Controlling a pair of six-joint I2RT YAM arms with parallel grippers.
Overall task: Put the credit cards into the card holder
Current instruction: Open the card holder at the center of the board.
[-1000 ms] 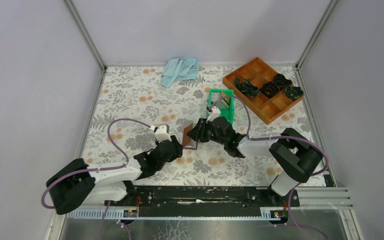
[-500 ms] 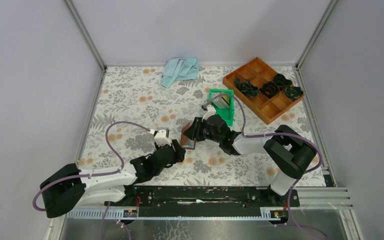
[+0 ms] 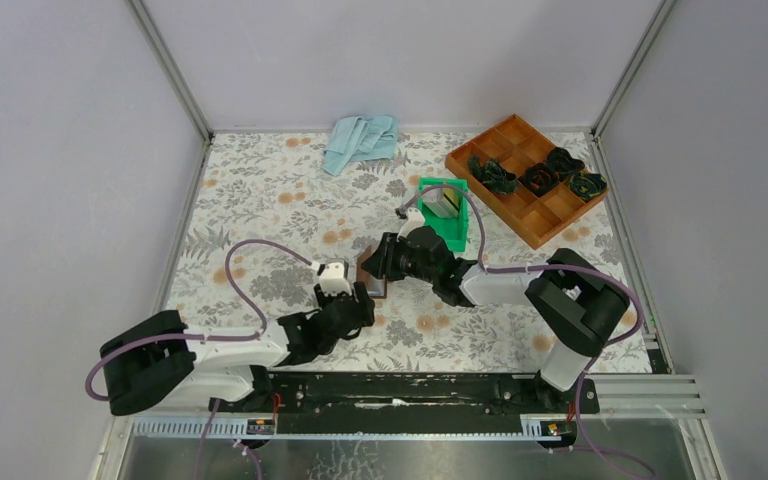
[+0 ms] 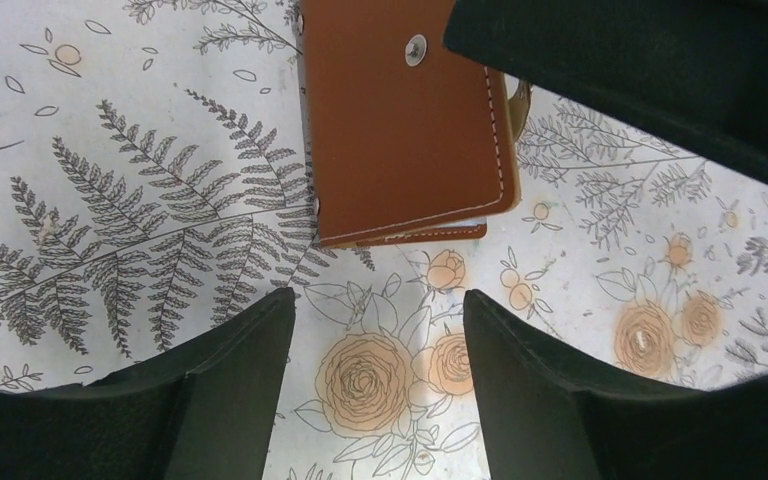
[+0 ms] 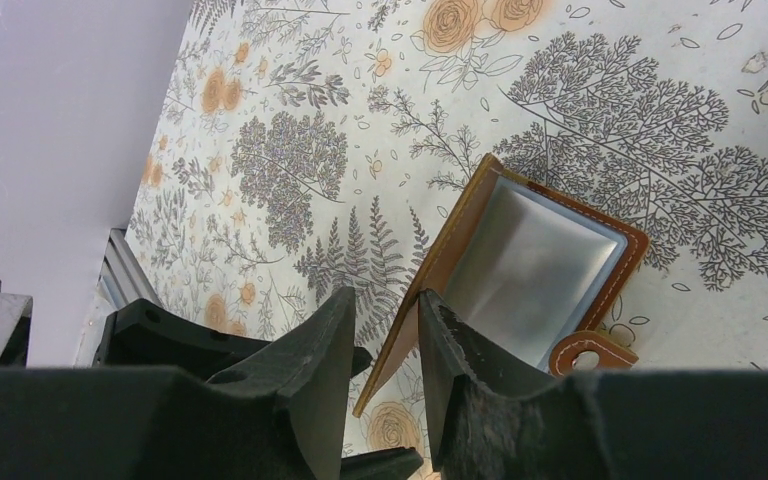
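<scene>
Standing half open on the flowered tablecloth point(image 3: 260, 200), just near of the table's middle, the card holder point(image 3: 373, 272) is a small square of smooth brown leather. It has pale stitching round its soft corners and a metal snap stud point(image 4: 416, 48) on the outer face. Inside, the right wrist view shows a grey, glossy rectangle framed by the leather; I cannot tell whether it is a card or a window. The right gripper point(image 5: 388, 310) has its fingers drawn narrow around the raised cover, not yet pinching it. The left gripper point(image 4: 375, 310) hangs just short of the holder's near edge, jaws wide, with only printed roses between them.

A second ago the left claw was tight against the holder and narrower. It has since backed off toward the near rail and spread, while the right arm has moved the holder slightly leftward.

Behind the right wrist sits the green bin point(image 3: 455, 235), with what look like the credit cards point(image 3: 447, 203) on edge in it. The wooden tray point(image 3: 492, 203) lies in the far right corner and a blue cloth point(image 3: 362, 140) by the far wall. Left of the holder the cloth lies open.
</scene>
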